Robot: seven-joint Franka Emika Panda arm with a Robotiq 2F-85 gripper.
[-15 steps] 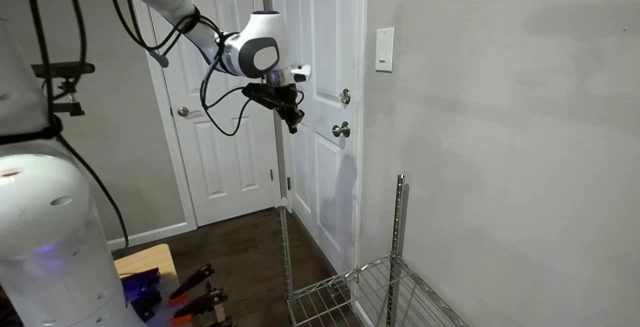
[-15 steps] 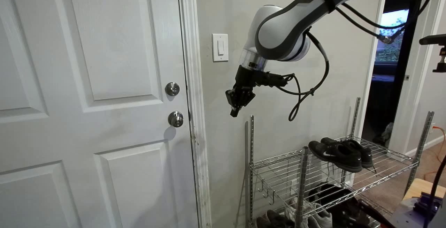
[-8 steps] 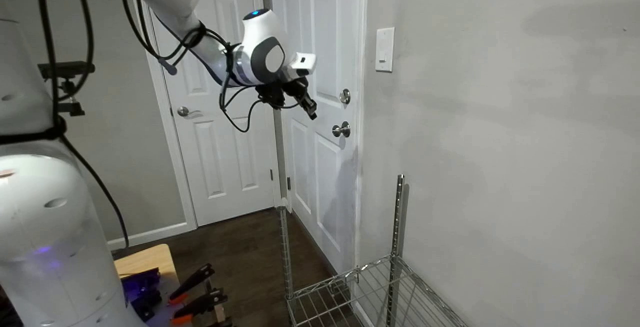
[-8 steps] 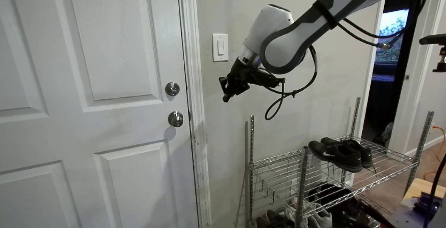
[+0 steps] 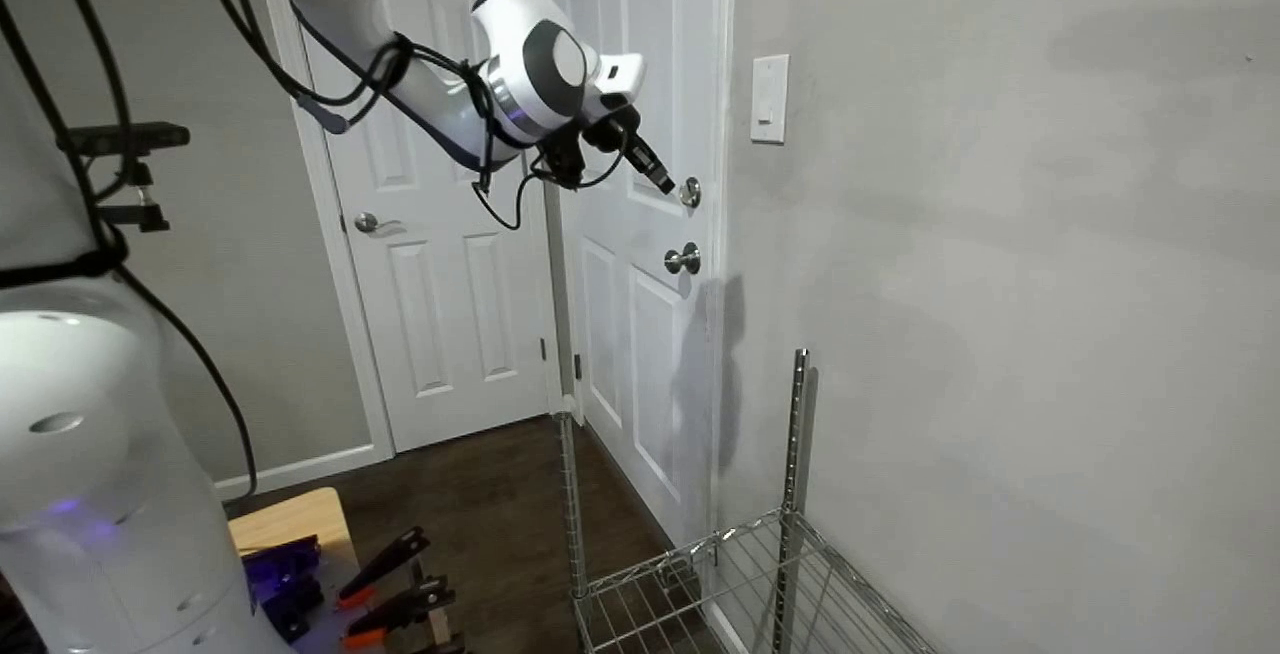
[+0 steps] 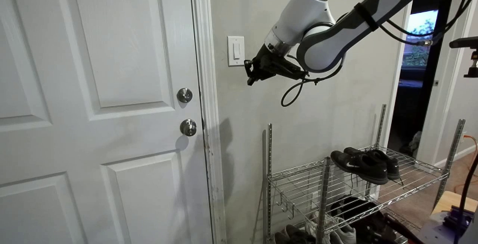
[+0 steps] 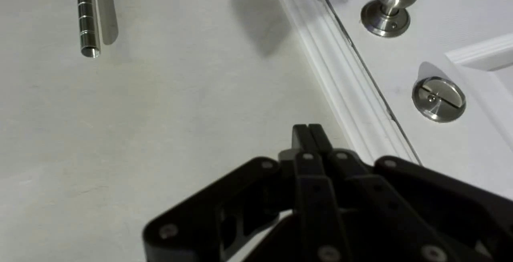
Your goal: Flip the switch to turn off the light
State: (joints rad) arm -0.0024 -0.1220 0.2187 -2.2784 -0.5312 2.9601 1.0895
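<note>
Legibly, the nearer of two black shoes (image 6: 368,169) carried a white swoosh logo (image 6: 351,165), toward 4 o'clock in an exterior view. Change over the last second: in both exterior views the gripper (image 5: 666,184) had risen and tilted farther off vertical, and a shadow (image 6: 226,158) had come onto the wall (image 6: 239,98) just beside the door frame (image 6: 207,87). Grip was narrowed fully: the two fingers (image 7: 301,136) stood side by side, touching, in the wrist view. The switch (image 5: 769,99) sat upright on the wall, between 1 and 2 o'clock from the gripper in an exterior view, apart from it. Containers: the wire rack (image 6: 324,195) held the black shoes on its upper shelf; below, pale shoes (image 6: 345,233) and dark shoes (image 6: 295,235) lay partly hidden.
</note>
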